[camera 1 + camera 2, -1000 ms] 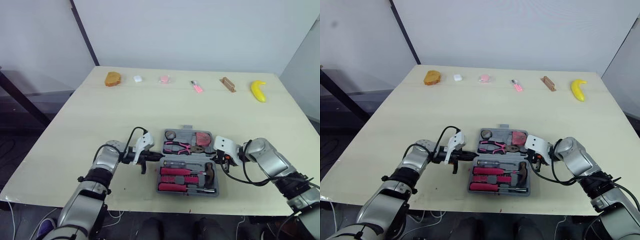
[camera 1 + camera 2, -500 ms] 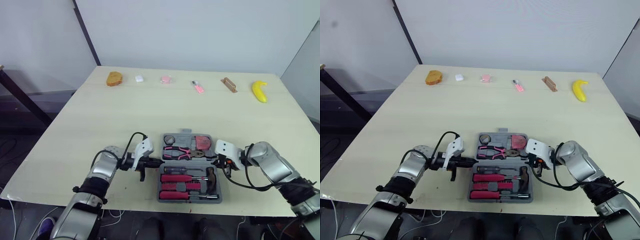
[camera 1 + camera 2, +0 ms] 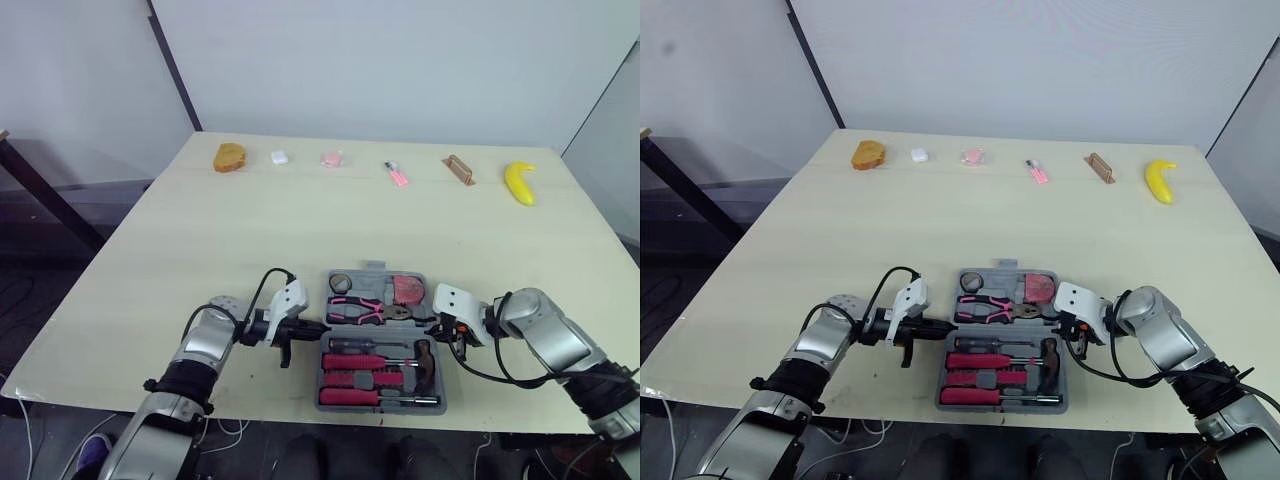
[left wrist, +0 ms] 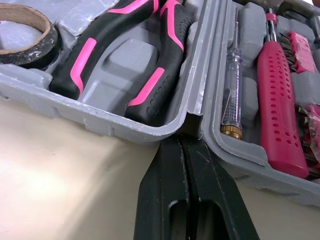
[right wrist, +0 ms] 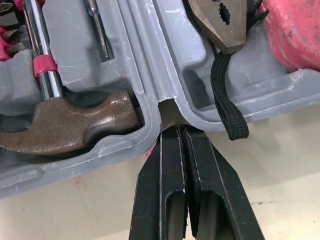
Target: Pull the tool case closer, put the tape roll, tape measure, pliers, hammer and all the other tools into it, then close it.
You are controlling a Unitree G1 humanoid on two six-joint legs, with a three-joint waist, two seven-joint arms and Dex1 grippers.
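The grey tool case (image 3: 432, 402) lies open near the table's front edge. Its far half holds a tape roll (image 3: 341, 282), pink-handled pliers (image 3: 355, 310) and a pink tape measure (image 3: 407, 290). Its near half holds a hammer (image 3: 425, 355) and pink screwdrivers (image 3: 360, 362). My left gripper (image 3: 312, 327) is shut, its tips (image 4: 181, 139) pressed into the hinge notch on the case's left side. My right gripper (image 3: 440, 329) is shut too, its tips (image 5: 173, 131) in the hinge notch on the right side, beside the hammer head (image 5: 70, 120).
Along the table's far edge sit a bread slice (image 3: 229, 156), a white piece (image 3: 279, 157), a pink piece (image 3: 331, 159), a small pink item (image 3: 396, 175), a wooden block (image 3: 457, 169) and a banana (image 3: 517, 182). The case's near side almost reaches the table's front edge (image 3: 300, 410).
The case has slid toward the table's front edge, with both shut grippers at its hinge ends moving back with it.
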